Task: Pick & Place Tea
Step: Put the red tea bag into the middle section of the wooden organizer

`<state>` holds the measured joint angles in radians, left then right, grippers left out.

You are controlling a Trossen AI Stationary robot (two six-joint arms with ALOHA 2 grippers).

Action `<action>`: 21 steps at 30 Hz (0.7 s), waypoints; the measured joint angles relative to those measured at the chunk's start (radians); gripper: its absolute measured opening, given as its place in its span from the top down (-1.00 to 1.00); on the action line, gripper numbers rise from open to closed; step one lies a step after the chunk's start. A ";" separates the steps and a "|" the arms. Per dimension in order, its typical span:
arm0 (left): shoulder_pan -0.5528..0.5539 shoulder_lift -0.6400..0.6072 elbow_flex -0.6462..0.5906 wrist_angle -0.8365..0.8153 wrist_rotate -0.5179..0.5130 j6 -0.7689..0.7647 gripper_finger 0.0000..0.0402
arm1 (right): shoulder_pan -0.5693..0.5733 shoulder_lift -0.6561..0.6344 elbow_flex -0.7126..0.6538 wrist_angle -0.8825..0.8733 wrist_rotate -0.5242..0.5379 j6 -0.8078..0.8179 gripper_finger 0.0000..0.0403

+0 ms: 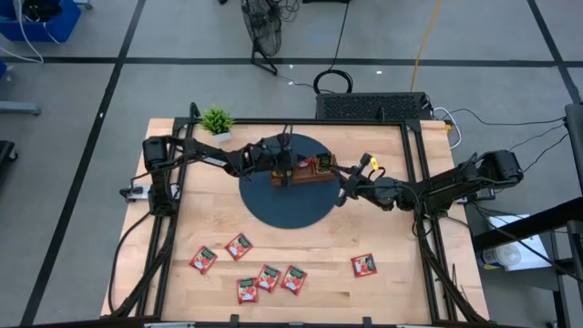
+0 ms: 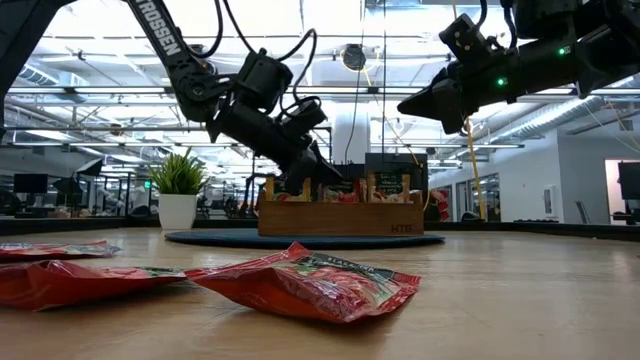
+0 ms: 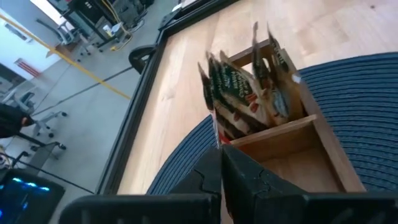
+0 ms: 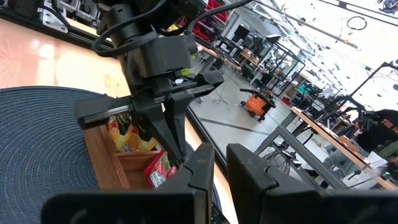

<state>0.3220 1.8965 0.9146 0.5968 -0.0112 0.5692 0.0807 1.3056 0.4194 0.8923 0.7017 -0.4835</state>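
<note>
1. Six red sachets (image 1: 267, 277) lie flat on the counter (image 1: 392, 292).
2. Left pincer (image 1: 285, 176) grasps one sachet (image 3: 216, 127) above the wooden tray (image 1: 314, 177).
3. Right pincer (image 1: 342, 196) hovers beside the tray, clenched and holding nothing.

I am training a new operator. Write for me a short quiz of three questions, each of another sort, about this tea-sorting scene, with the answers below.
1. True or false: the brown three-compartment wooden tray stands on the dark blue round woven mat.
2. How many small red square tea sachets lie loose on the light wooden table in the high view? A) three B) six C) ten
3. Fill in: the left pincer is shut on a red tea sachet above the ____.

Key
1. True.
2. B: five lie in a group and one lies apart.
3. Tray. The right pincer waits shut beside the tray.
</note>
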 joint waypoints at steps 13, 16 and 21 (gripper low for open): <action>-0.011 0.000 0.000 -0.003 -0.082 0.010 0.39 | 0.000 0.000 0.000 -0.008 0.000 0.000 0.84; -0.023 -0.001 0.000 -0.001 -0.170 0.060 0.27 | 0.000 0.000 0.000 -0.008 0.000 0.000 0.84; -0.080 -0.053 0.002 0.003 -0.347 0.146 0.18 | 0.000 0.000 0.000 -0.008 0.000 0.000 0.84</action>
<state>0.2420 1.8430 0.9167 0.5995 -0.3583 0.7147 0.0807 1.3056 0.4197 0.8848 0.7020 -0.4835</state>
